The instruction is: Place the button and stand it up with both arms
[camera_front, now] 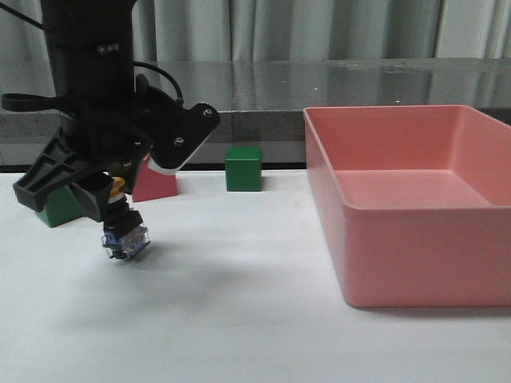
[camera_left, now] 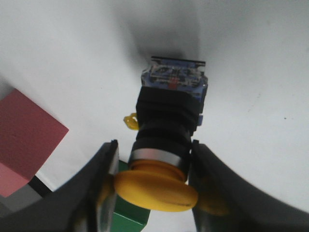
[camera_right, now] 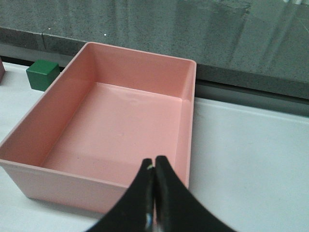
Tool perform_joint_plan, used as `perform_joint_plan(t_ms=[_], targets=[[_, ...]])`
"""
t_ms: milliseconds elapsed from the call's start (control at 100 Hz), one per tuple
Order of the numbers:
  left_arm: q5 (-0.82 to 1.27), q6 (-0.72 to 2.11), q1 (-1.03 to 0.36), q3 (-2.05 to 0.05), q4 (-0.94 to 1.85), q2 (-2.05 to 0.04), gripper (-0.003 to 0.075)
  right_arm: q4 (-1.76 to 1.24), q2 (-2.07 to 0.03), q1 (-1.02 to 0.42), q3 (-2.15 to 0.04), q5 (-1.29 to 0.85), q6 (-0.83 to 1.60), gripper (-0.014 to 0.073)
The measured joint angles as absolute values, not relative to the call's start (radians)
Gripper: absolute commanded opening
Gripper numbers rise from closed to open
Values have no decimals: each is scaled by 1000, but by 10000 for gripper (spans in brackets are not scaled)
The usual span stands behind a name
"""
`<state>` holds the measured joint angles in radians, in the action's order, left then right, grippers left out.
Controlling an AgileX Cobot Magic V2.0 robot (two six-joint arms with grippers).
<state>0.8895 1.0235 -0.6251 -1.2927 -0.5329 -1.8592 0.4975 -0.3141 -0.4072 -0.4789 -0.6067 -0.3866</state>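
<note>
Front view shows the left end effector (camera_front: 120, 209) pinching the button (camera_front: 124, 236) just above the tabletop (camera_front: 239, 319), base down, not yet stood. Right end effector (camera_right: 154, 193), pressed together and empty, hovers at the pink tray's (camera_right: 188, 96) 6 o'clock.

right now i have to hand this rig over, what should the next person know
Left gripper: shut on the button, held by its yellow cap, blue-clear base pointing down, tilted, just over the white table; contact with the table is unclear.
Right gripper: shut, empty, above the near wall of the pink bin.
Done: button picked up.
Left: set it on its base, standing upright, using both arms.
</note>
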Motion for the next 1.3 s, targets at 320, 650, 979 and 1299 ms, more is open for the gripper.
perform_joint_plan(t_ms=[320, 650, 979, 1299], targets=[[877, 1021, -625, -1293, -534, -1859, 477, 497, -314, -407, -479, -607, -387, -62], [847, 979, -625, -1293, -517, -1855, 520, 497, -314, -407, -479, -607, -387, -62], [1037, 867, -546, -1293, -507, -1773, 394, 497, -314, -407, -479, -607, -387, -62], [1100, 441, -348, -1293, -466, -1661, -20, 497, -314, -407, -479, -607, -387, -62]])
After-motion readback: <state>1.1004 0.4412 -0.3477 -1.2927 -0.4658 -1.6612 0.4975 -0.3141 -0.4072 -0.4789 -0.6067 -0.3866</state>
